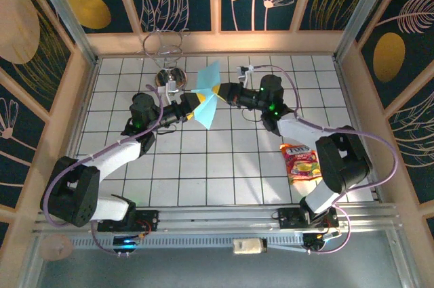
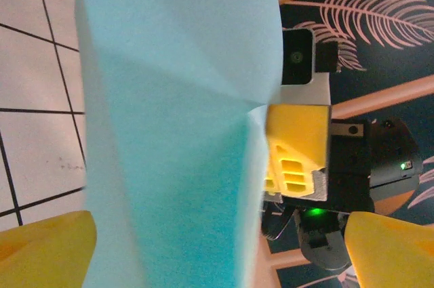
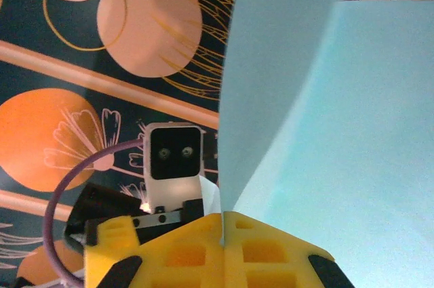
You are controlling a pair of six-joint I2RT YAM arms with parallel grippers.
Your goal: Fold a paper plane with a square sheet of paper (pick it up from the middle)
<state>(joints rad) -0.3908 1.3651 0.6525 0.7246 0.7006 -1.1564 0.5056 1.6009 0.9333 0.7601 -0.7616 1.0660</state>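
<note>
Right gripper (image 3: 222,219) is pinching the folded light-blue paper (image 1: 207,95) between pressed-together fingers, holding it aloft over the far middle of the tiled table (image 1: 203,166). Left gripper (image 1: 192,110) is standing spread wide, its fingers flanking the paper's left edge. An orange-red snack packet (image 1: 302,161) is lying near right.

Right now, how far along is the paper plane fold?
Done: the light-blue paper sheet is off the table, held up in the air, with creases in it. In hand: the right gripper is pinched shut on it; the left gripper is open around the sheet. Left: it doesn't read as a finished pointed dart, so more folds likely remain.
</note>
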